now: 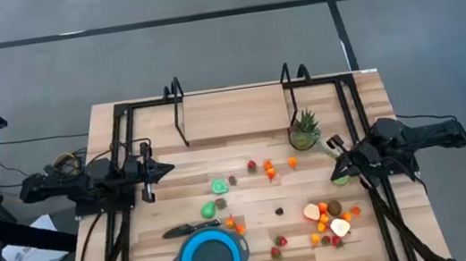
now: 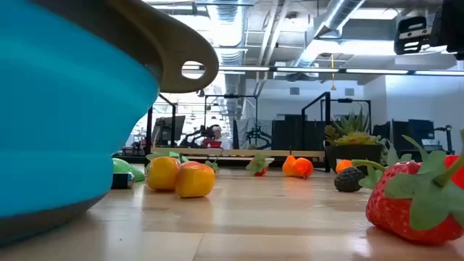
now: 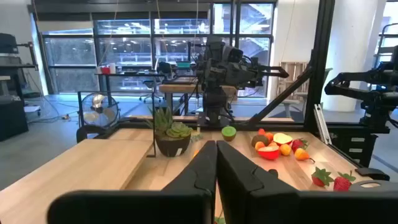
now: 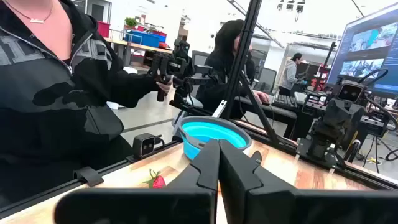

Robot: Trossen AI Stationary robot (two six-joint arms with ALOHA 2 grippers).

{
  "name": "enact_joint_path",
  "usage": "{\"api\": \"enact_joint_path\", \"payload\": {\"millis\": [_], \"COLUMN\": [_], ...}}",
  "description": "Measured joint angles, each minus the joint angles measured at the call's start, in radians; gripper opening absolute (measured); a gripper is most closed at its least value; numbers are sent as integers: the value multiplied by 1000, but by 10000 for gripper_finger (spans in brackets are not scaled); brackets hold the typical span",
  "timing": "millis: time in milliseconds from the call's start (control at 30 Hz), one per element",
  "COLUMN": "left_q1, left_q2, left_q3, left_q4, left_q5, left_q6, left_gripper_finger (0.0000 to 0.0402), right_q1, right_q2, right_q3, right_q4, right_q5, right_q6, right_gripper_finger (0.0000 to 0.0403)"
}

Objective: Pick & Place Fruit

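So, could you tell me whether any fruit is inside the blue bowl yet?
In the high view the blue bowl shows only its bare grey-blue bottom, with no fruit inside. An orange piece lies just outside its rim. Nothing shows what is underneath it.

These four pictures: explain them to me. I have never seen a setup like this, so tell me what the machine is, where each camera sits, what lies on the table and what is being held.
The machine is two dark robot arms at a pale wooden table. The overhead picture shows everything: the left gripper and right gripper wait at opposite edges, both shut and holding nothing. One picture is taken at table level. Two come from cameras on the wrists, looking past each arm's own closed fingers. Small toy fruits lie scattered about: red strawberries, orange pieces, green ones. Near the front edge sits a round blue bowl with a dark handle; toward the back, a spiky green potted plant. People stand beyond the table.
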Motion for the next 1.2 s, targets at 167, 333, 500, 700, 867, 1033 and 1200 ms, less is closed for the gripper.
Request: {"api": "enact_joint_path", "payload": {"millis": [167,333,500,700,867,1033,1200], "left_q1": [0,0,0,0,0,0,0], "left_q2": [0,0,0,0,0,0,0], "left_q3": [0,0,0,0,0,0,0], "left_q4": [2,6,8,9,10,10,10], "left_q5": [0,0,0,0,0,0,0], "left_q6": [0,0,0,0,0,0,0], "left_gripper_finger": [3,3,3,3,3,3,3], "right_q1": [0,0,-1,-2,-2,0,0], "right_q2": [0,0,0,5,14,14,14], "right_q3": [0,0,0,0,0,0,0], "right_q4": [0,0,0,-4,8,44,49], "right_q5": [0,0,26,288,339,370,416], "right_q6": [0,0,11,146,220,279,272], "right_gripper_finger": [0,0,0,0,0,0,0]}}
